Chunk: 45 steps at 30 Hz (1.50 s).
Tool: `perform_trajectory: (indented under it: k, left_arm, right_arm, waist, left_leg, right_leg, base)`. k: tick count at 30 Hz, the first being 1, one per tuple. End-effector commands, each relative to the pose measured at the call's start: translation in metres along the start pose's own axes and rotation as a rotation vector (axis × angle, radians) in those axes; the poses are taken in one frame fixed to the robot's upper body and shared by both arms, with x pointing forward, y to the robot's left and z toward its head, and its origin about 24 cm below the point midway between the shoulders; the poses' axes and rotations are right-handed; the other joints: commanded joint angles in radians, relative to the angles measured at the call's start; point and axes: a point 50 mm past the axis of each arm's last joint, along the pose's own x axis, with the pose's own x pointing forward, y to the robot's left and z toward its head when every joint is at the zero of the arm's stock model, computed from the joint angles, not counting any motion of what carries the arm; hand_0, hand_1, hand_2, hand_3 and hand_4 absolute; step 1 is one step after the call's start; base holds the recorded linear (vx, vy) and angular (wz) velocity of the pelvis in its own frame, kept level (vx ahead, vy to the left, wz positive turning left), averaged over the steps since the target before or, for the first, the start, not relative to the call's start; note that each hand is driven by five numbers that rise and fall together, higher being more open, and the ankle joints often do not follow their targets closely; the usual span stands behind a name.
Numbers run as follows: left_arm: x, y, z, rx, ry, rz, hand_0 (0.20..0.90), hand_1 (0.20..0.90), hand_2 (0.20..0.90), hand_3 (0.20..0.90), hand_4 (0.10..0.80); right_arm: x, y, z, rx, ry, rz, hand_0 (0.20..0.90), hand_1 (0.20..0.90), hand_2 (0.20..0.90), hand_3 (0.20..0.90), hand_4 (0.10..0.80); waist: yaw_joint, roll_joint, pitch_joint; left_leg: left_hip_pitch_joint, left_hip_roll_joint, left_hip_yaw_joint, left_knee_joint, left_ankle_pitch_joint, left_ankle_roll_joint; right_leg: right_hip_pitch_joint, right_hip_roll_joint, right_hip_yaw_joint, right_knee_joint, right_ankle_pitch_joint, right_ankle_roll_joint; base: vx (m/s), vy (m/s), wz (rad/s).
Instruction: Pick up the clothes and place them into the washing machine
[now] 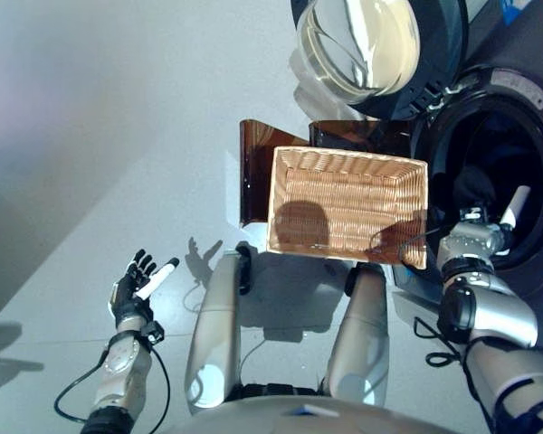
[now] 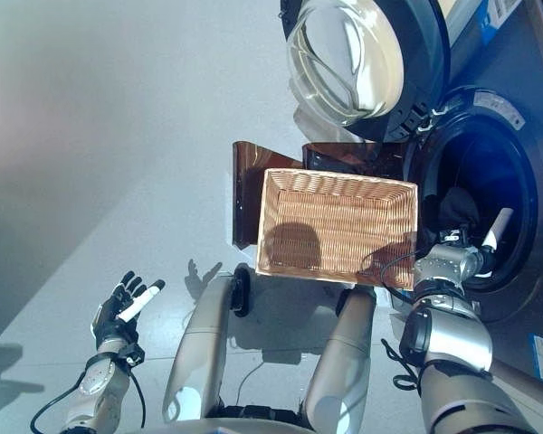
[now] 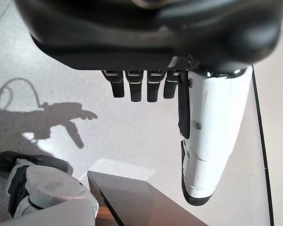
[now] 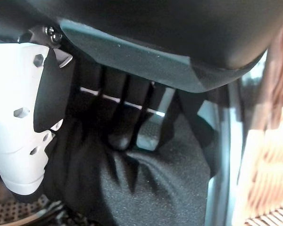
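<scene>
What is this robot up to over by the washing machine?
It is loading laundry. Its right hand is at the mouth of the washing machine, whose door stands open, with its fingers on a dark garment at the drum. The wicker basket beside the machine looks empty. The left hand hangs open over the floor, holding nothing.

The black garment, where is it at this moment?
The black garment lies in the washing machine's drum opening on the robot's right, just past the wicker basket, with the right hand on it.
</scene>
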Motion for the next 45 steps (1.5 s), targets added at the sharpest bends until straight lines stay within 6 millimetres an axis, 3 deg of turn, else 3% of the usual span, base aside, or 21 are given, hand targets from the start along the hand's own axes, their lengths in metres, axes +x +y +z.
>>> perform_trajectory:
  k: [1, 9, 18, 32, 39, 40, 41, 45]
  left_arm:
    - [0.003, 0.02, 0.014, 0.076, -0.069, 0.025, 0.9, 0.9, 0.9, 0.9, 0.8]
    - [0.005, 0.025, 0.016, 0.091, -0.074, 0.047, 0.9, 0.9, 0.9, 0.9, 0.8]
    - [0.005, 0.027, 0.021, 0.11, -0.092, 0.048, 0.9, 0.9, 0.9, 0.9, 0.8]
    - [-0.002, 0.028, 0.022, 0.089, -0.1, 0.031, 0.9, 0.9, 0.9, 0.9, 0.8]
    - [-0.001, 0.021, 0.029, 0.073, -0.133, 0.008, 0.9, 0.9, 0.9, 0.9, 0.8]
    - [-0.001, 0.021, 0.029, 0.069, -0.135, 0.006, 0.9, 0.9, 0.9, 0.9, 0.8]
    - [-0.001, 0.02, 0.029, 0.066, -0.135, 0.005, 0.9, 0.9, 0.9, 0.9, 0.8]
    - [-0.002, 0.019, 0.03, 0.072, -0.139, -0.017, 0.9, 0.9, 0.9, 0.9, 0.8]
  right_arm:
    - [0.01, 0.015, 0.05, -0.112, -0.212, 0.088, 0.2, 0.2, 0.2, 0.2, 0.3]
    - [0.001, 0.033, 0.04, -0.021, -0.203, 0.103, 0.2, 0.2, 0.2, 0.2, 0.3]
    - [0.006, 0.031, 0.068, 0.102, -0.268, -0.055, 0.2, 0.2, 0.2, 0.2, 0.3]
    - [0.009, 0.036, 0.101, 0.172, -0.325, -0.115, 0.2, 0.2, 0.2, 0.2, 0.3]
    - [0.012, 0.03, 0.093, 0.027, -0.317, -0.111, 0.2, 0.2, 0.2, 0.2, 0.3]
    - [0.012, 0.03, 0.091, 0.008, -0.312, -0.103, 0.2, 0.2, 0.2, 0.2, 0.3]
    - [0.012, 0.03, 0.09, -0.023, -0.305, -0.091, 0.2, 0.2, 0.2, 0.2, 0.3]
    - [0.012, 0.036, 0.088, -0.092, -0.303, -0.051, 0.2, 0.2, 0.2, 0.2, 0.3]
  waist:
    - [0.009, -0.011, -0.112]
    - [0.022, -0.009, -0.126]
    - [0.028, 0.007, -0.146]
    - [0.027, 0.03, -0.146]
    - [0.019, 0.027, -0.136]
    - [0.021, 0.024, -0.142]
    - [0.021, 0.022, -0.138]
    - [0.024, 0.019, -0.142]
  left_leg:
    - [0.02, 0.075, -0.061, -0.137, 0.113, -0.093]
    - [0.03, 0.067, -0.047, -0.174, 0.125, -0.093]
    - [0.016, 0.06, -0.043, -0.182, 0.131, -0.09]
    - [-0.011, 0.057, -0.031, -0.202, 0.144, -0.088]
    - [-0.045, 0.057, -0.039, -0.099, 0.1, -0.082]
    - [-0.04, 0.059, -0.039, -0.081, 0.07, -0.084]
    - [-0.049, 0.06, -0.04, -0.082, 0.086, -0.082]
    - [-0.045, 0.068, -0.031, -0.063, 0.052, -0.086]
  right_leg:
    - [0.01, -0.015, 0.01, -0.018, 0.037, -0.049]
    - [0.028, -0.025, 0.009, -0.063, 0.06, -0.048]
    - [0.018, -0.033, 0.012, -0.068, 0.064, -0.044]
    - [-0.017, -0.036, 0.026, -0.085, 0.078, -0.035]
    - [-0.051, -0.027, 0.043, 0.002, 0.036, -0.038]
    - [-0.047, -0.028, 0.041, 0.022, 0.008, -0.038]
    - [-0.055, -0.026, 0.043, 0.017, 0.025, -0.039]
    - [-0.057, -0.029, 0.042, 0.041, -0.006, -0.04]
  base:
    - [0.0, 0.0, 0.0]
    - [0.0, 0.0, 0.0]
    - [0.0, 0.0, 0.0]
    - [0.0, 0.0, 0.0]
    - [0.033, -0.004, 0.02]
    - [-0.047, 0.0, -0.01]
    - [0.0, 0.0, 0.0]
    - [0.032, -0.012, -0.05]
